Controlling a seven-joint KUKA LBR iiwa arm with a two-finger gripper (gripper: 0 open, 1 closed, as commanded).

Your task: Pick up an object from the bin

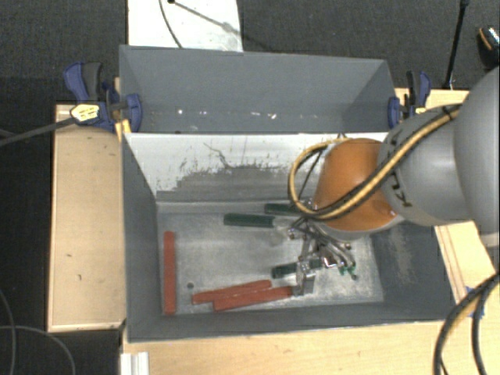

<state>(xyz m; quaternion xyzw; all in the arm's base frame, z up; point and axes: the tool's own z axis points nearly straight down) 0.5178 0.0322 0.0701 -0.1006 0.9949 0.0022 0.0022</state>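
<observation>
Arm [437,170] in frm R, wrist dwn, end effector [307,274] low.

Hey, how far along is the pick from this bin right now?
Done: the end effector is down at the bin floor, by the right end of the two red sticks at the front. In hand: no grip I can confirm. Left: grasp and lift; the dark green stick lies apart behind.
</observation>
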